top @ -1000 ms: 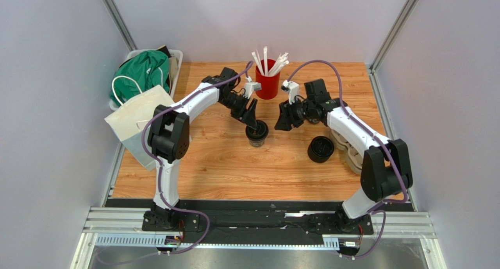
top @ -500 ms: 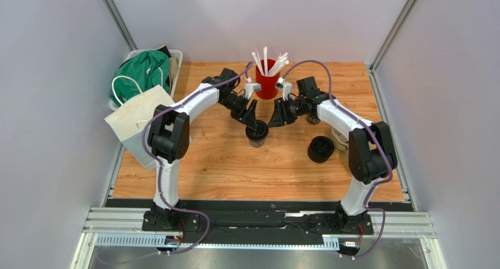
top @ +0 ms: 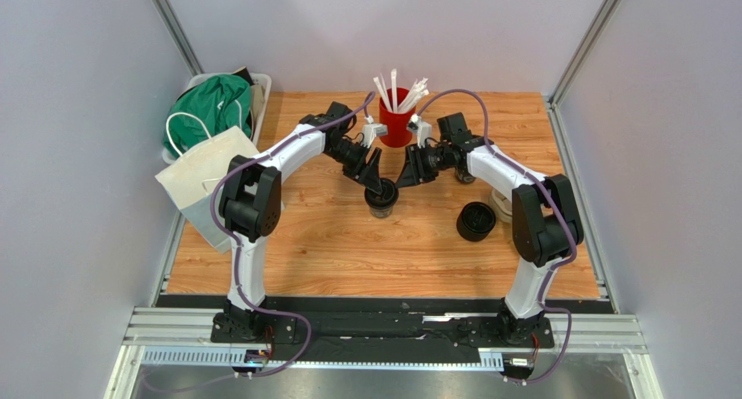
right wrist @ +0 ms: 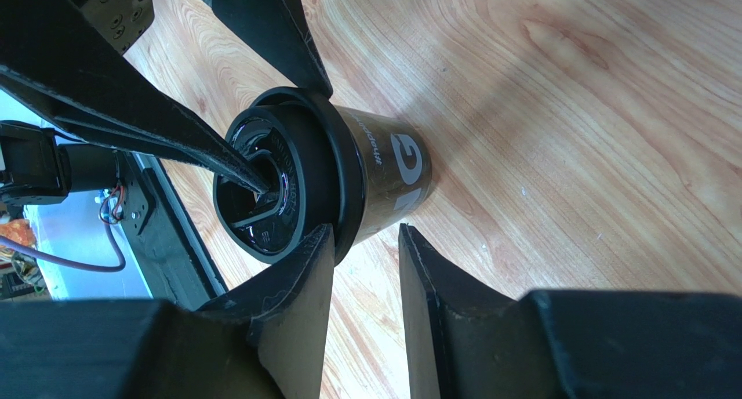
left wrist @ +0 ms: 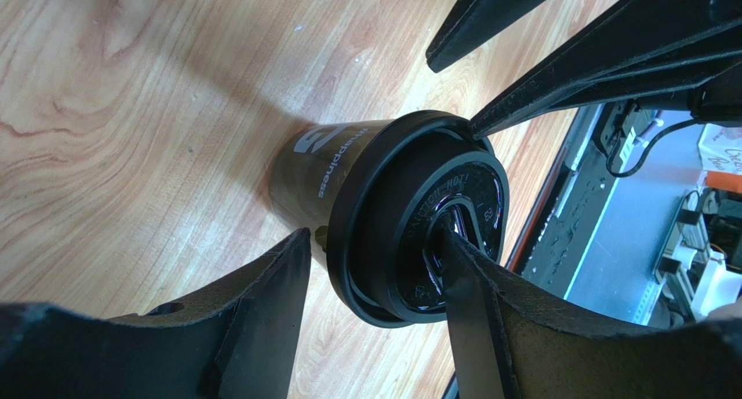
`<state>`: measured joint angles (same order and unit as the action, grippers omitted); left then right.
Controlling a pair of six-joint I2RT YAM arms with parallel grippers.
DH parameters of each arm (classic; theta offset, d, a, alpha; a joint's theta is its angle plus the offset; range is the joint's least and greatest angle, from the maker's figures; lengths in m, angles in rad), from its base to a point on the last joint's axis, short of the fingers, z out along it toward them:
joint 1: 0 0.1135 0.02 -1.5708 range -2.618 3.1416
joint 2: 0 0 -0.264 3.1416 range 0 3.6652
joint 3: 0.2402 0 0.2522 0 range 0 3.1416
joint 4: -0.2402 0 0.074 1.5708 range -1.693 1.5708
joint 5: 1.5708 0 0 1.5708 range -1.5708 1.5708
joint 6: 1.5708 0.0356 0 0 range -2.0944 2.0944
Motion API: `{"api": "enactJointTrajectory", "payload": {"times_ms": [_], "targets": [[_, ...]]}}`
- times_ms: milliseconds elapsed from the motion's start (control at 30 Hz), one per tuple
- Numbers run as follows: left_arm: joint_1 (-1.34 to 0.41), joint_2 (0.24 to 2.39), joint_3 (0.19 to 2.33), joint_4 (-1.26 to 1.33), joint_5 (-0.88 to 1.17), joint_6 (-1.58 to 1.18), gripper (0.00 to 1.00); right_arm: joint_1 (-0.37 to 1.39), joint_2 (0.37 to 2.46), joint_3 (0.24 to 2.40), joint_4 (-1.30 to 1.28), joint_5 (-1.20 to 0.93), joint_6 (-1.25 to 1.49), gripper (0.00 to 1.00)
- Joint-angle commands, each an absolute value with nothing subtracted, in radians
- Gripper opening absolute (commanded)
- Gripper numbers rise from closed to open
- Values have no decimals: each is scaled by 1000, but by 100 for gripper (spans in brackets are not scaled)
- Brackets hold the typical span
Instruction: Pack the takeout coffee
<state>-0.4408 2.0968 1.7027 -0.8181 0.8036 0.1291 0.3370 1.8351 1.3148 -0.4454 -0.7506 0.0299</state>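
Observation:
A black takeout coffee cup (top: 381, 199) with its lid stands mid-table; it also shows in the left wrist view (left wrist: 327, 168) and the right wrist view (right wrist: 383, 168). My left gripper (top: 376, 185) (left wrist: 374, 238) straddles the lid's rim, one finger in the lid's top recess and the other against the outside, shut on it. My right gripper (top: 406, 174) (right wrist: 366, 234) is just right of the cup, jaws a little apart and empty, with one fingertip (right wrist: 320, 242) at the lid's rim. A second black lidded cup (top: 476, 221) stands to the right.
A red cup of white straws (top: 397, 125) stands at the back. A brown pulp carrier (top: 508, 215) lies partly under the right arm. A white paper bag (top: 207, 183) and a bin with green cloth (top: 212, 108) are at the left edge.
My right gripper has moved slightly left, from just clear of the middle cup to right beside its lid. My left gripper and both cups have stayed put.

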Motion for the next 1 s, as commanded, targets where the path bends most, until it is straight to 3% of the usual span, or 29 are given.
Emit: {"api": "enactJointTrajectory", "payload": {"times_ms": [0,967], "targets": [[-448,2125,1663,-807,663,192,64,336,1848,1355,-393,-756,49,36],[-497,2112,1663,-793,615,196,63,368,1878,1324,-336,-666,64,38]]}}
